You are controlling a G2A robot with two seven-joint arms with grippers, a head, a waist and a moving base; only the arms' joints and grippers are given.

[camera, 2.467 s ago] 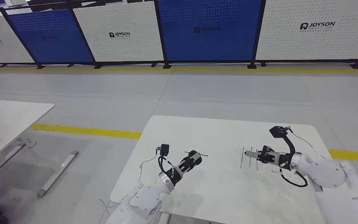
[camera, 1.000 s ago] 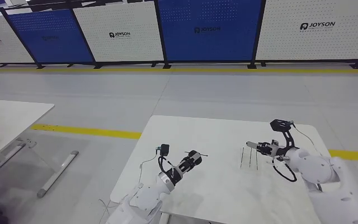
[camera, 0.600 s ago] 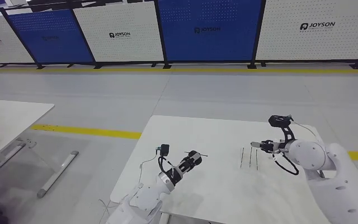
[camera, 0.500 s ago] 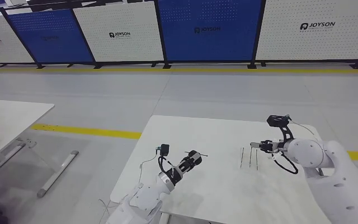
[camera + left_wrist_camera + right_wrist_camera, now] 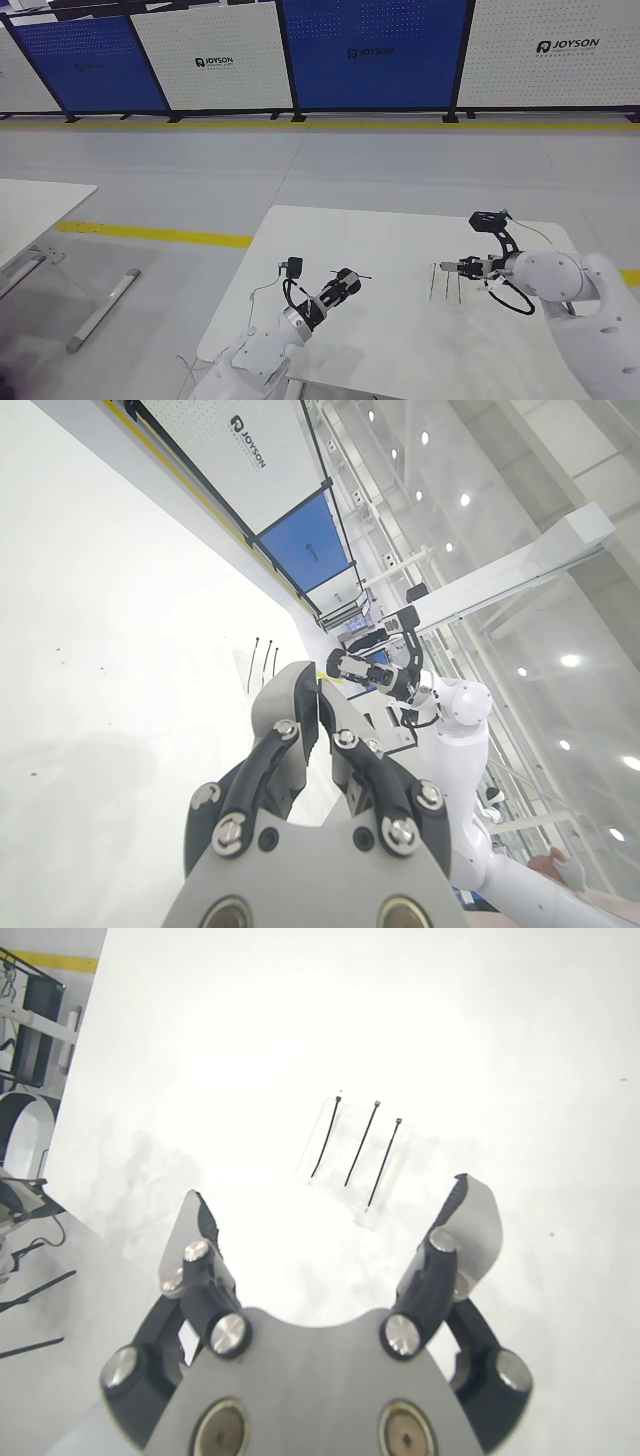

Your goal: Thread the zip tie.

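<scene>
Three black zip ties lie side by side on the white table, on a clear pad. My right gripper hovers at their far ends, apart from them. In the right wrist view the right gripper is open with nothing between its fingers, and the ties lie just ahead. My left gripper sits near the table's left front and is shut on another thin black zip tie that sticks out sideways. In the left wrist view the left gripper pinches the tie partway along, with the three ties and the right gripper farther off.
The white table is bare between the two arms. Its left edge runs close beside the right gripper's view, with floor and a stand beyond. A second table stands far left across the floor.
The right gripper lifted off the zip ties and drew back toward the right, then came down and left again to their far ends. The left arm and its tie stayed still.
</scene>
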